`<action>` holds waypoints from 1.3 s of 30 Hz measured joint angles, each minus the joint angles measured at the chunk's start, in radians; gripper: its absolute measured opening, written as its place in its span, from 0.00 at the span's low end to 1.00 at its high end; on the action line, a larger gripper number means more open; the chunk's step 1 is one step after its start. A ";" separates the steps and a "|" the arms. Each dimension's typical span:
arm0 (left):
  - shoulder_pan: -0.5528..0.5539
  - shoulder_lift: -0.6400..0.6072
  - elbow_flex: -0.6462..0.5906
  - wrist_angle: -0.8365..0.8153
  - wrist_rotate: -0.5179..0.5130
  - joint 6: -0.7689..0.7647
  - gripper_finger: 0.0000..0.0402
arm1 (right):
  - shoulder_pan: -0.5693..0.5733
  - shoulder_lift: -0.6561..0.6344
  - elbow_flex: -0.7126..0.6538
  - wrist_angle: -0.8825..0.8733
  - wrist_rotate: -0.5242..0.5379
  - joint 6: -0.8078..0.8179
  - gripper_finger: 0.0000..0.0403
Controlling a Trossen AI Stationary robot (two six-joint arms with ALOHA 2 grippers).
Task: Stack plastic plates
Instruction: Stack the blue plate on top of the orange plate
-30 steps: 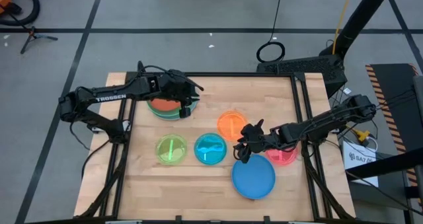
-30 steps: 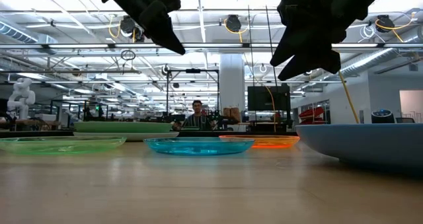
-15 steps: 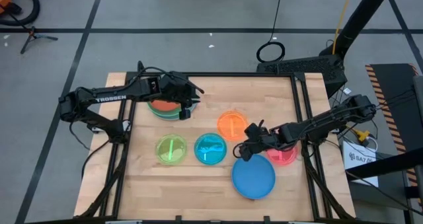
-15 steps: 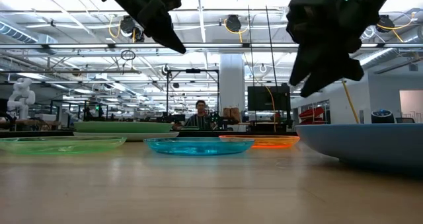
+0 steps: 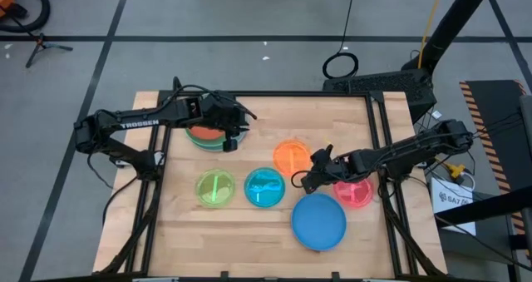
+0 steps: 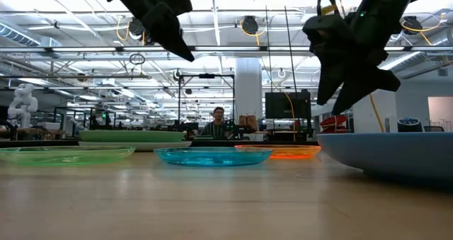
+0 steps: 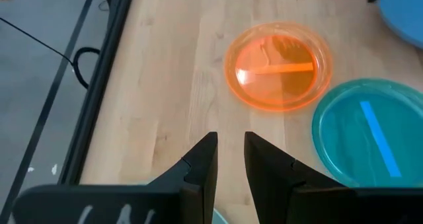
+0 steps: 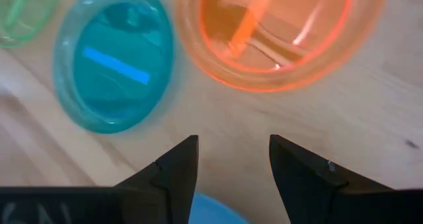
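Wooden table (image 5: 249,224) held all plates; places given against the translucent cyan plate (image 5: 265,187), which sat near the table's middle. Translucent lime plate (image 5: 215,188) lay just beside it on the left-arm side, not touching. Translucent orange plate (image 5: 292,158) sat just beyond it toward the far edge and the right-arm side, rims close together. Large blue plate (image 5: 319,223) lay on the near, right-arm side of the cyan plate, close to the front edge. Translucent pink plate (image 5: 354,191) sat farther out on the right-arm side, partly under the right arm, edge near the blue plate. A stack with a red-orange plate (image 5: 203,134) on top of a green plate (image 5: 213,145) was well apart from the cyan plate, toward the far left corner; anything lower in the stack could not be made out. Left gripper (image 5: 235,131) hovered at that stack's edge, fingers (image 7: 203,163) narrowly parted with only a slim gap, grasping nothing. Right gripper (image 5: 314,172) hung above the table between the orange and blue plates, just beside the cyan plate, fingers (image 8: 177,168) partly open and empty. In the low view both grippers were up off the table surface. A person (image 6: 217,124) sat far behind the table in the room.
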 joint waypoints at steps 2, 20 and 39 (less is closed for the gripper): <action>0.000 0.000 0.000 -0.023 0.000 -0.001 0.21 | -0.021 0.000 0.000 -0.025 -0.016 0.011 0.44; -0.002 -0.012 -0.148 -0.032 0.000 -0.053 0.21 | -0.151 0.000 0.000 -0.045 -0.061 -0.025 0.44; -0.127 -0.106 -0.214 -0.063 0.000 -0.259 0.21 | -0.247 0.000 0.000 0.088 -0.019 -0.372 0.44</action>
